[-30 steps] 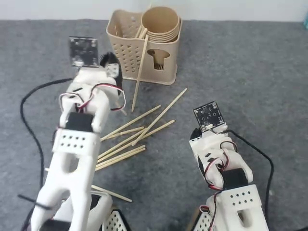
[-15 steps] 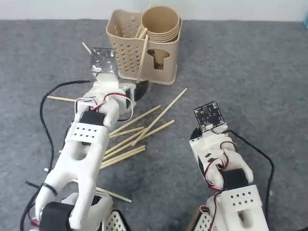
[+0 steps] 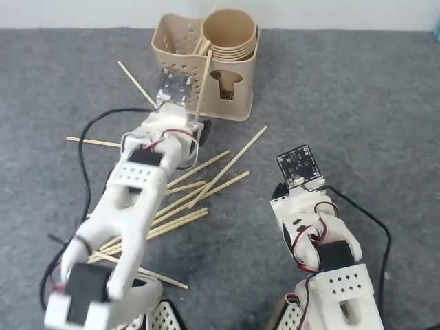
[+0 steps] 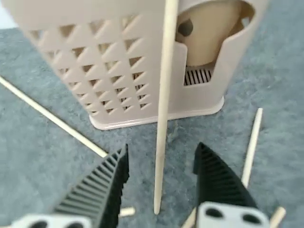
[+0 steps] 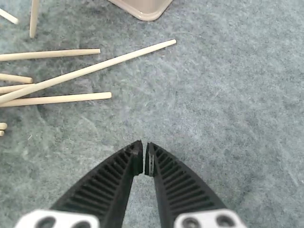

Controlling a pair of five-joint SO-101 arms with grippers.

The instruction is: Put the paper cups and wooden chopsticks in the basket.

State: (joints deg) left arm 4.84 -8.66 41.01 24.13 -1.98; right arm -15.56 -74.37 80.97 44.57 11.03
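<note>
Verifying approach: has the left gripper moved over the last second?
Yes. The left gripper moved from beside the basket's left wall to its front, at the leaning chopstick.

From above, my left arm [image 3: 134, 185] lies across the chopstick pile [image 3: 206, 194], hiding the sticks beneath it, and its camera board [image 3: 172, 86] covers the basket's lower left front. At my left wrist the basket [image 4: 118, 71] and the leaning chopstick [image 4: 164, 95] are both cut off by the frame before their upper ends. How many paper cups [image 3: 230, 31] are nested I cannot tell; their rims overlap.
</note>
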